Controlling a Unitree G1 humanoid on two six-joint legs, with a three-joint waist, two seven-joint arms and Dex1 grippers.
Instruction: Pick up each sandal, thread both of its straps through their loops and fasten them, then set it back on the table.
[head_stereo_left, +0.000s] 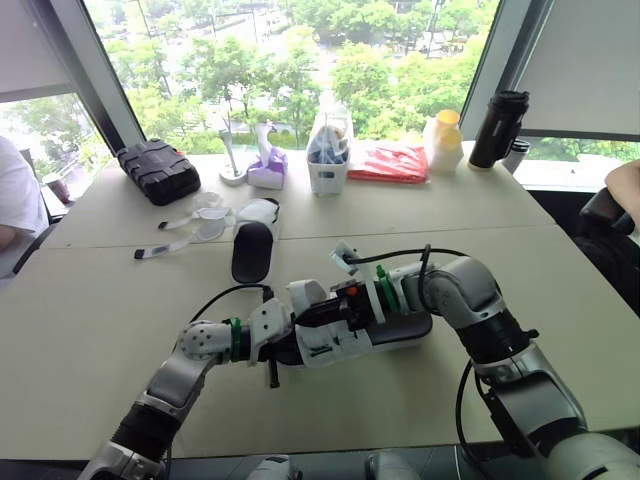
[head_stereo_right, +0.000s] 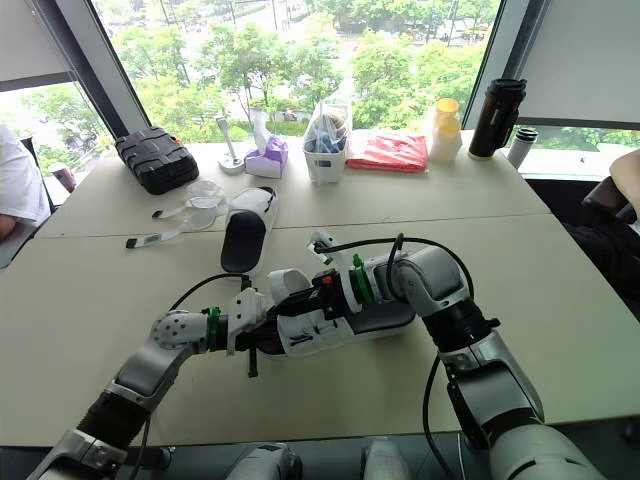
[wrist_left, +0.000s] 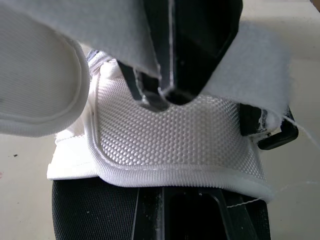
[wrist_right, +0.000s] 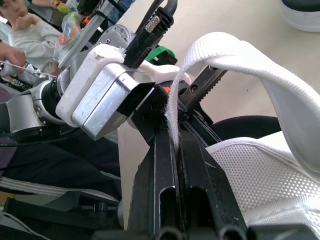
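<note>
A: L gripper (head_stereo_left: 296, 343) at the sandal (head_stereo_left: 402, 330), table's (head_stereo_left: 560, 300) near side. Its grip: can't tell. R gripper (wrist_right: 173, 134) pinches the strap (wrist_right: 235, 55).
B: Risk?
A: You tug hard, strap slips free and misses the loop.

I worked in an office-like room: a long table (head_stereo_left: 420, 215) stood under big windows (head_stereo_left: 300, 60) facing trees.
</note>
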